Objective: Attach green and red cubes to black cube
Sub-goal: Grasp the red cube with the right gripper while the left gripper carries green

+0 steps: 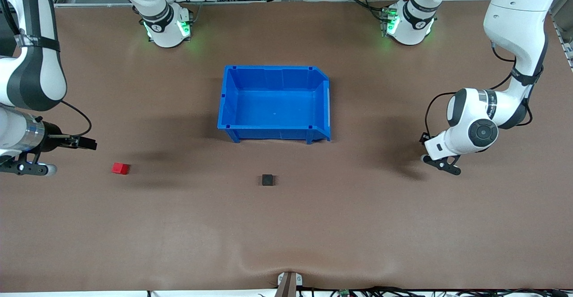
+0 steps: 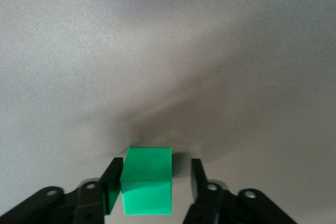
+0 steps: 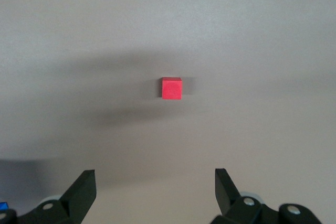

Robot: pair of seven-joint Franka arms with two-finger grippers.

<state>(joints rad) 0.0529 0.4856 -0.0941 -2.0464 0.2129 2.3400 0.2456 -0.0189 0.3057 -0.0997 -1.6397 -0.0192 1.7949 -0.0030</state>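
Observation:
The green cube (image 2: 147, 179) sits on the table between the fingers of my left gripper (image 2: 156, 165). One finger (image 2: 113, 182) touches it and the other finger (image 2: 198, 179) stands a little apart, so the gripper is open. In the front view the left hand (image 1: 447, 147) hides this cube. The red cube (image 1: 120, 168) lies on the table toward the right arm's end, and also shows in the right wrist view (image 3: 171, 88). My right gripper (image 3: 155, 176) is wide open and empty, above the table beside the red cube (image 1: 87, 144). The black cube (image 1: 267, 179) lies near the table's middle.
A large blue bin (image 1: 233, 104) stands at the table's middle, farther from the front camera than the black cube. The brown table (image 1: 286, 234) is bare nearer the front camera.

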